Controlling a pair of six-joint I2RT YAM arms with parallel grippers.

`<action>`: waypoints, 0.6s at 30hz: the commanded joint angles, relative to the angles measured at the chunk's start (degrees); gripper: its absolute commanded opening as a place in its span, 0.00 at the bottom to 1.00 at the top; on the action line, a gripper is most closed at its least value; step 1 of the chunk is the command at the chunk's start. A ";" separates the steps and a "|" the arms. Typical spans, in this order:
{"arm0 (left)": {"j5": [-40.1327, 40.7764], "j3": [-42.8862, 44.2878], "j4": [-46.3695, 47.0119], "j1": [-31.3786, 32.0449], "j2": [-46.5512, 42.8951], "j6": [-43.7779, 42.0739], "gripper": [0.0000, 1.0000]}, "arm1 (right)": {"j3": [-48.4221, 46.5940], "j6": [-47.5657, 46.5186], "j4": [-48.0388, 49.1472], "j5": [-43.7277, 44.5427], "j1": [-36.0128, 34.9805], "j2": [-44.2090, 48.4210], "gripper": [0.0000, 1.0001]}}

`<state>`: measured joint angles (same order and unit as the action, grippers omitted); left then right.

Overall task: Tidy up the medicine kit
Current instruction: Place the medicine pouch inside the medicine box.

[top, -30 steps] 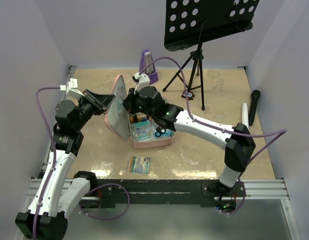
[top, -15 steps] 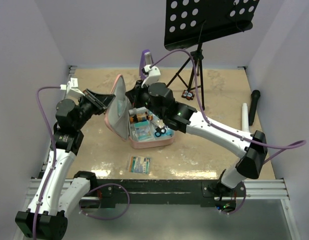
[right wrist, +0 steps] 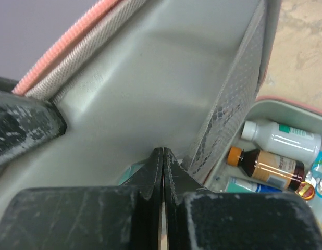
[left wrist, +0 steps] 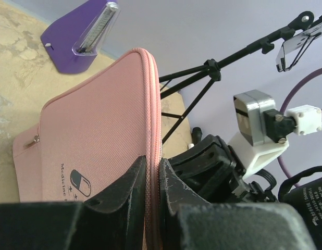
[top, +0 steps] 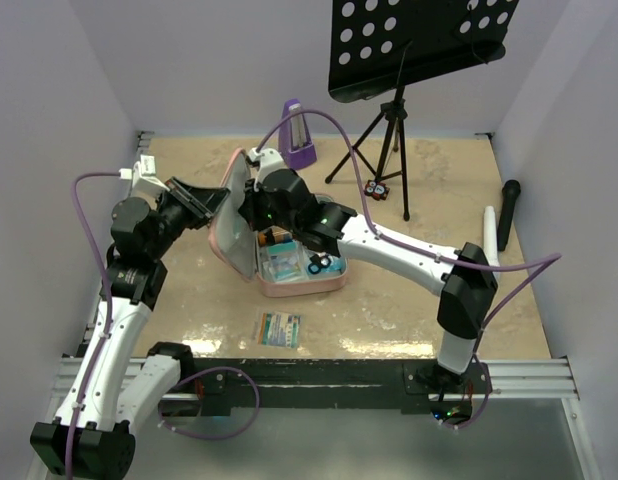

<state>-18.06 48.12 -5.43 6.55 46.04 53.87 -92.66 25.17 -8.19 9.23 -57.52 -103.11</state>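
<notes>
Left gripper clamps the raised lid of the medicine kit by its zip edge, right gripper closed, empty, at its lining; bottles are packed inside, while one nearer packet seemingly awaits stowing.

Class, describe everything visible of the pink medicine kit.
The medicine kit is a pink, soft fabric, round-cornered zip case, lying open. Its lid stands nearly upright, pill logo outside, grey lining and mesh pocket inside. The fingers of the left gripper pinch the lid's zip edge; the right gripper, shut, is at the lining. Bottles lie in the base.
</notes>
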 commanded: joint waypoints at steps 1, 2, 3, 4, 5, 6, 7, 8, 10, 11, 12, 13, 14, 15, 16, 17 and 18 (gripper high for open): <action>-1.89 5.23 10.62 0.40 -1.57 0.54 0.00 | -2.61 -5.29 -3.93 -4.66 -1.02 1.33 0.00; -1.97 5.14 10.44 0.40 -1.57 0.45 0.00 | -3.05 -6.17 -5.25 -4.49 -1.54 1.25 0.00; -1.97 5.14 10.44 0.40 -1.57 0.36 0.00 | -3.57 -7.05 -6.31 -3.62 -2.15 1.07 0.00; -1.97 5.06 10.53 0.40 -1.66 0.19 0.00 | -4.36 -7.58 -7.53 -2.65 -2.60 0.98 0.00; -2.06 4.88 10.44 0.40 -1.57 0.19 0.00 | -4.98 -7.33 -9.11 -0.03 -2.86 1.16 0.00; -2.15 4.71 10.35 0.40 -1.57 0.19 0.00 | -4.98 -6.46 -9.39 1.65 -2.86 2.46 0.00; -2.15 4.53 10.35 0.40 -1.66 0.19 0.00 | -4.03 -5.75 -7.48 2.53 -2.78 4.13 0.00; -2.32 4.27 10.35 0.40 -1.66 0.19 0.00 | -2.54 -5.31 -5.37 3.85 -2.78 5.62 0.01; -2.41 4.26 10.35 0.40 -1.83 0.19 0.00 | -2.69 -4.78 -4.91 5.44 -2.78 7.30 0.02; -2.41 4.26 10.18 0.40 -1.92 0.01 0.00 | -3.74 -4.78 -5.26 5.97 -2.78 7.40 0.02; -2.33 4.26 9.92 0.40 -2.01 -0.08 0.00 | -4.36 -4.78 -5.35 6.06 -2.78 7.40 0.02; -2.33 4.35 9.91 0.40 -2.10 -0.16 0.00 | -5.15 -4.78 -5.52 6.41 -2.78 7.40 0.02; -2.24 4.44 9.83 0.40 -2.18 -0.17 0.00 | -5.68 -5.04 -5.79 6.67 -2.78 7.40 0.02; -2.32 4.44 9.83 0.40 -2.18 -0.25 0.00 | -5.95 -5.04 -5.96 6.67 -2.78 7.48 0.02; -2.33 4.44 9.65 0.40 -2.18 -0.25 0.00 | -6.12 -5.39 -5.96 5.98 -2.86 7.66 0.02; -2.33 4.44 9.74 0.40 -2.18 -0.34 0.00 | -6.13 -5.39 -6.05 5.45 -2.86 7.66 0.03; -2.33 4.35 9.74 0.40 -2.18 -0.34 0.00 | -6.13 -5.65 -6.23 4.66 -2.95 7.49 0.04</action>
<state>-18.61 48.16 -5.30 6.57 45.95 53.43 -96.36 20.47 -15.00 13.74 -60.14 -97.38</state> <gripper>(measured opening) 0.178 0.028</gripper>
